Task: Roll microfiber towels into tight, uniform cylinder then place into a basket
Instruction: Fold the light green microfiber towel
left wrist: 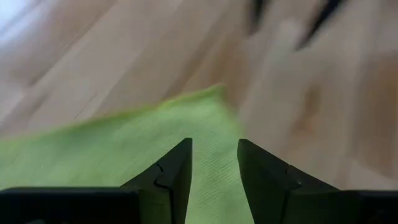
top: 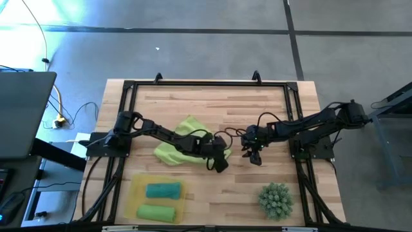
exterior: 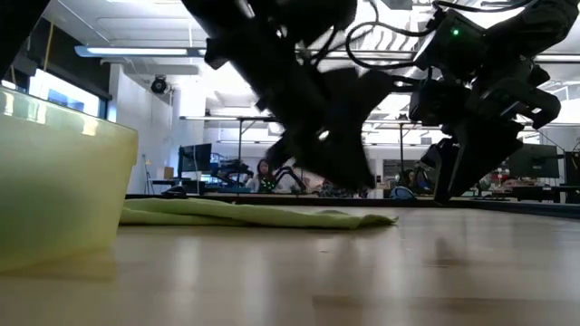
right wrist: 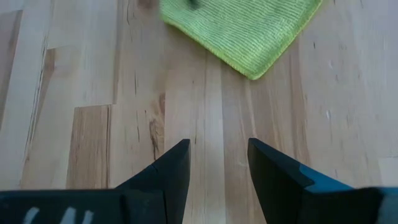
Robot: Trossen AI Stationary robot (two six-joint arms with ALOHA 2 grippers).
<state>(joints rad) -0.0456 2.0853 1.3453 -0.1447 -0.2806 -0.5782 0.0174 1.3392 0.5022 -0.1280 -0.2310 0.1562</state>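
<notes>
The basket (top: 133, 193) held two rolled towels, teal (top: 163, 190) and green (top: 156, 212); both hands, left (top: 221, 162) and right (top: 253, 154), were released, grasping nothing.

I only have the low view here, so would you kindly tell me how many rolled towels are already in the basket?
Observer: Two. In the high view a teal roll and a green roll lie side by side in the yellow basket.
Operator: Thank you. Is the flat green towel spread out or bunched?
Observer: The flat green towel is rumpled, partly under the left arm.
Operator: Where is the left pincer?
Observer: The left pincer is open, with the towel's corner showing between its fingers.
Operator: And the right pincer?
Observer: The right pincer is open above bare wood, short of the towel's corner.
</notes>
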